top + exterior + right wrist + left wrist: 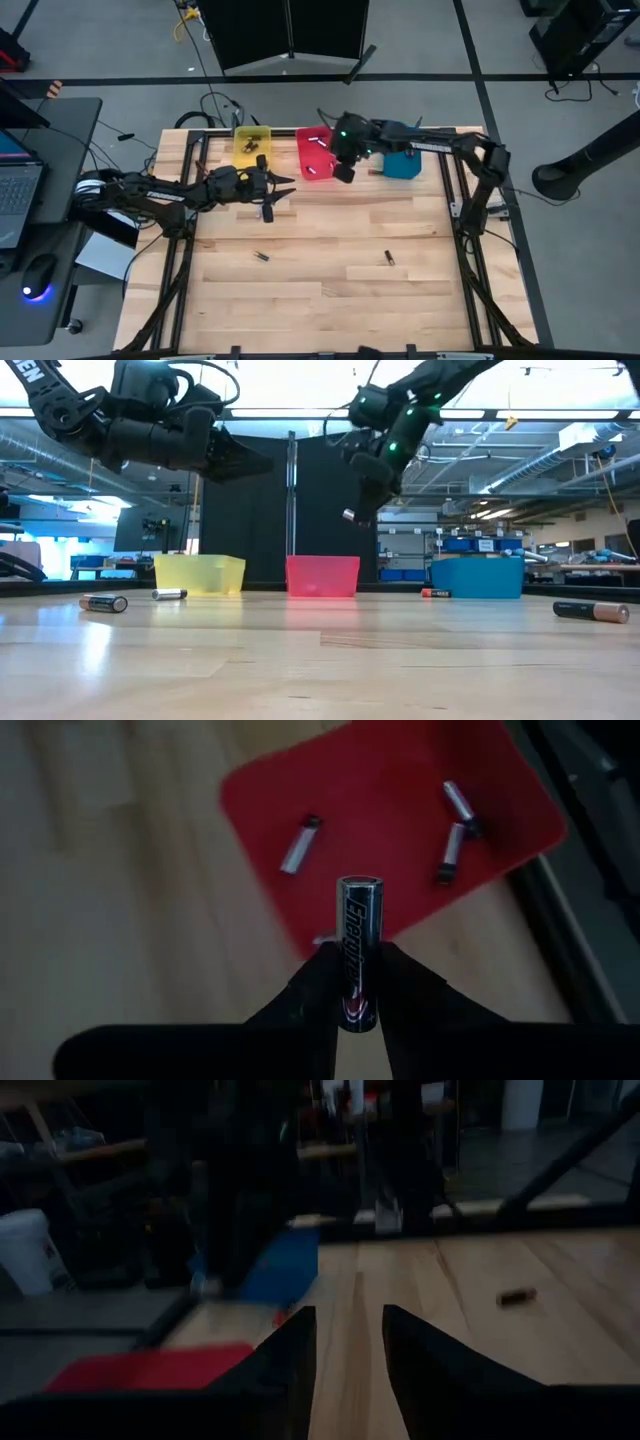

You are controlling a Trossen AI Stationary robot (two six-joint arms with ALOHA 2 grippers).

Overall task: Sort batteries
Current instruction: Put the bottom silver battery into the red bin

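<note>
Three batteries [301, 844] lie in the red bin [400, 780], and our right pincer [352, 982] hangs above it, clamping one black battery [359, 952]. Our left pincer [348, 1342] hovers over the counter [320, 300] beside the yellow bin [252, 146], jaws narrowly apart, empty. Loose batteries [261, 256] lie on the wood.

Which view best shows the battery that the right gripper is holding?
The right wrist view: the battery stands clamped between the right gripper fingers, label readable, over the red bin. The low view shows only its tip below the gripper. In the high view the gripper hides it. The left wrist view misses it.
</note>
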